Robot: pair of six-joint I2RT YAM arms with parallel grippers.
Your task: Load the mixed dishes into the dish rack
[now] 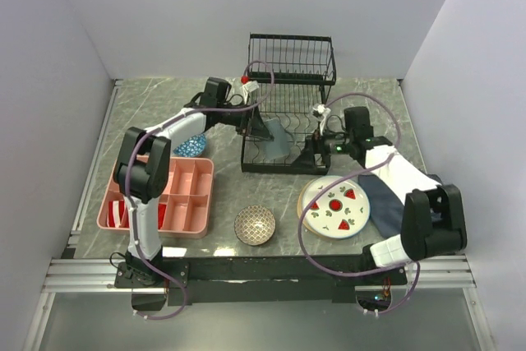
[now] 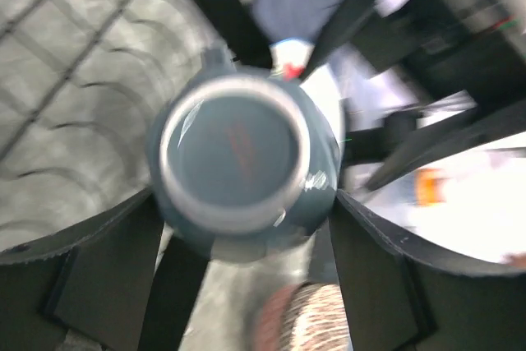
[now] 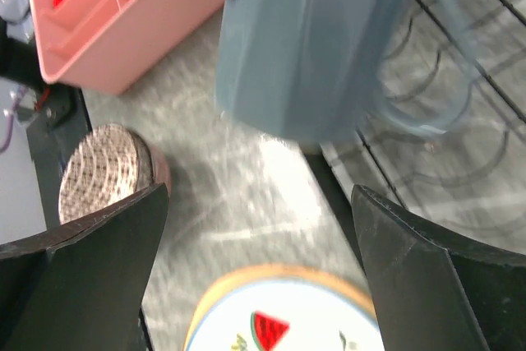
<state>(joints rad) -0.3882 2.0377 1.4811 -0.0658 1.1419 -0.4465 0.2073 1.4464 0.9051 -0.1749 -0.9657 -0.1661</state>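
Observation:
The black wire dish rack [image 1: 292, 80] stands at the back middle. Over its lower base, a blue-grey mug [image 1: 279, 142] sits between the fingers of my left gripper [image 1: 263, 131], which press on both its sides [image 2: 234, 154]. My right gripper [image 1: 314, 152] is open and holds nothing, just right of the mug [image 3: 304, 39]. The blue patterned bowl [image 1: 191, 146] lies left of the rack. The pinkish-brown bowl [image 1: 255, 225] rests at the front middle. The watermelon plate [image 1: 334, 207], with a tan rim round it, lies below my right gripper [image 3: 259, 195].
A pink compartment tray [image 1: 185, 195] with red pieces lies at the front left. A dark blue-grey cloth [image 1: 385, 203] lies beside the watermelon plate on the right. White walls close in the table on three sides.

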